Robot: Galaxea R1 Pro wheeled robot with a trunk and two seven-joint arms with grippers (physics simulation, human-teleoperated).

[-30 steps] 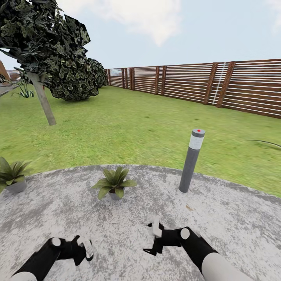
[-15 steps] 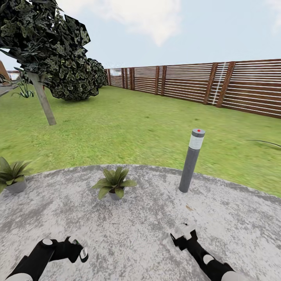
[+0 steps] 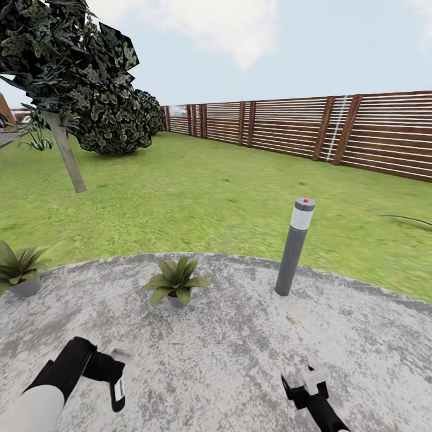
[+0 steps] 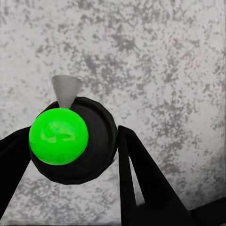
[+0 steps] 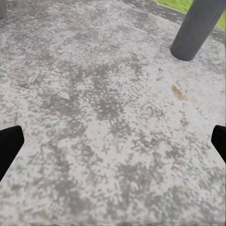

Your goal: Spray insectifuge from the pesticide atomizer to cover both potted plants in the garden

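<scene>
Pesticide atomizer (image 4: 70,141): one, clamped in left tool (image 4: 70,155). Potted plants: two (image 3: 175,281) (image 3: 18,268). Right tool (image 5: 113,141) released.

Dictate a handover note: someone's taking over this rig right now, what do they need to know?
Left gripper: closed around the pesticide atomizer, nozzle facing the patio.
Right gripper: open, empty, low over the patio.
Potted plants: centre plant straight ahead on the patio; second plant at the far left edge of the head view. Bollard lamp stands ahead to the right.
Done: atomizer picked up.
Left: aim and spray both plants; no spray visible on either.
</scene>
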